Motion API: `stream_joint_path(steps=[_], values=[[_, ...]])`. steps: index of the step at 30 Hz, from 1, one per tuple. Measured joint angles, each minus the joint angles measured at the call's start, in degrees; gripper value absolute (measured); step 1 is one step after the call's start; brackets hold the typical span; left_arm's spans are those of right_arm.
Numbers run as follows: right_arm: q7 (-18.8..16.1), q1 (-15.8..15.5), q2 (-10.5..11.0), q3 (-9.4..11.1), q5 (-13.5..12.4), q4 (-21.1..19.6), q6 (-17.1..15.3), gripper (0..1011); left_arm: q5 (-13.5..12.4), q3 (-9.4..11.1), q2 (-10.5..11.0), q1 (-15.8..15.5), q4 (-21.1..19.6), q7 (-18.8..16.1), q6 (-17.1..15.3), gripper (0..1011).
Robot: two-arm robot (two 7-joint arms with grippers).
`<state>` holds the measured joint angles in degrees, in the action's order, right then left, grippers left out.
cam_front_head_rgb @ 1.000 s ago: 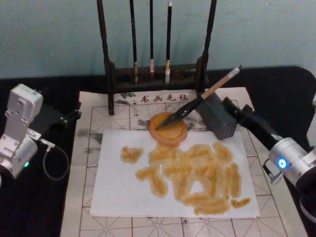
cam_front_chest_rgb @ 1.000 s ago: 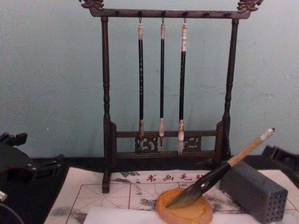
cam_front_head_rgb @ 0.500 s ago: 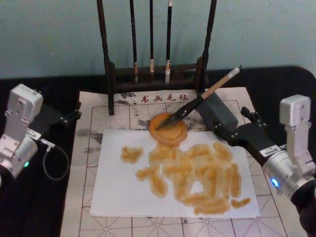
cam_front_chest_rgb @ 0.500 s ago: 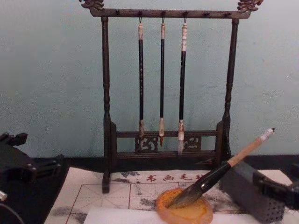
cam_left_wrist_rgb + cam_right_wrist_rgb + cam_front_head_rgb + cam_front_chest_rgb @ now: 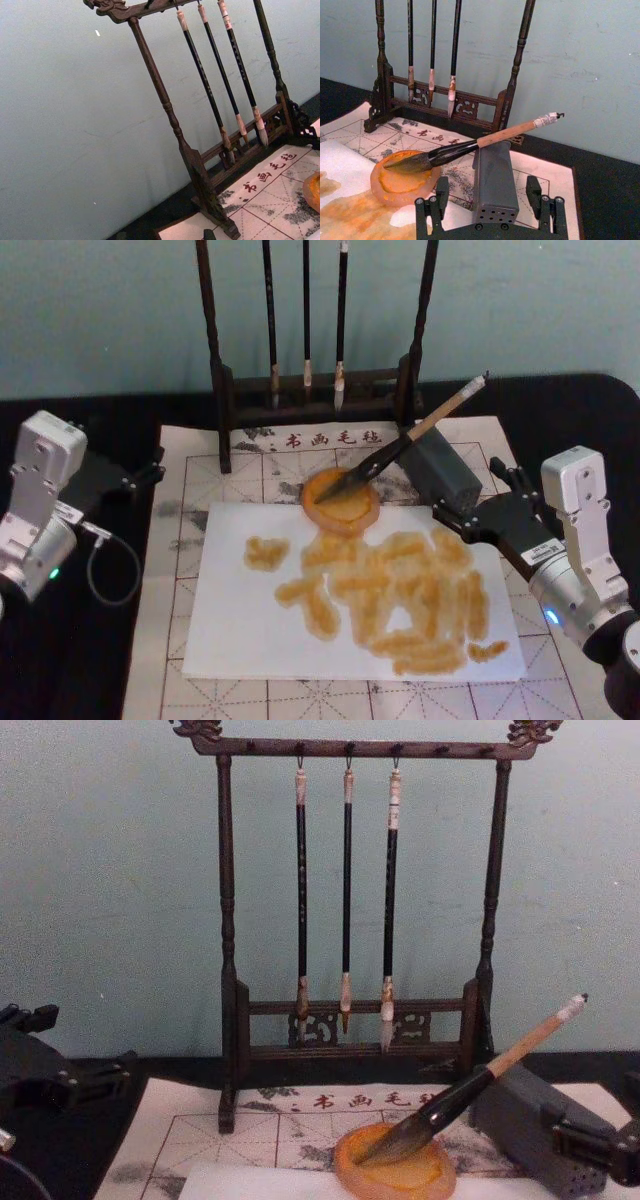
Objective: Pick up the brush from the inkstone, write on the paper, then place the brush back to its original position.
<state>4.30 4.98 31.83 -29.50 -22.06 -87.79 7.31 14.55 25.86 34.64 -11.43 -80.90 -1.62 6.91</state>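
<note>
The brush [image 5: 400, 445] lies tilted, its dark bristles in the orange inkstone [image 5: 340, 510] and its tan handle propped on the grey block [image 5: 440, 475]. Below the inkstone lies the white paper [image 5: 240, 620], with several orange strokes on it. My right gripper [image 5: 478, 498] is open and holds nothing, just in front of the block and right of the inkstone. In the right wrist view its fingers [image 5: 437, 200] stand either side of the block's [image 5: 492, 175] near end, with the brush [image 5: 470, 145] beyond. My left gripper [image 5: 140, 475] is parked open at the mat's left edge.
A dark wooden rack [image 5: 320, 390] with three thin hanging brushes stands behind the inkstone. A gridded felt mat [image 5: 180, 540] lies under the paper on the black table. A cable [image 5: 110, 570] loops beside the left arm.
My right gripper has drawn back from the grey block toward me and its wrist has turned. The brush has stayed on the inkstone and block. The left arm has not moved.
</note>
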Motion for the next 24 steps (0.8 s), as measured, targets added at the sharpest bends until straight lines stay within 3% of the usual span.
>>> stream_joint_path(steps=[24], values=[[-0.05, -0.02, 0.12, -0.10, -0.09, -0.04, 0.03, 1002, 0.00, 0.00, 0.00, 0.00, 0.00, 0.00, 0.00, 1001]])
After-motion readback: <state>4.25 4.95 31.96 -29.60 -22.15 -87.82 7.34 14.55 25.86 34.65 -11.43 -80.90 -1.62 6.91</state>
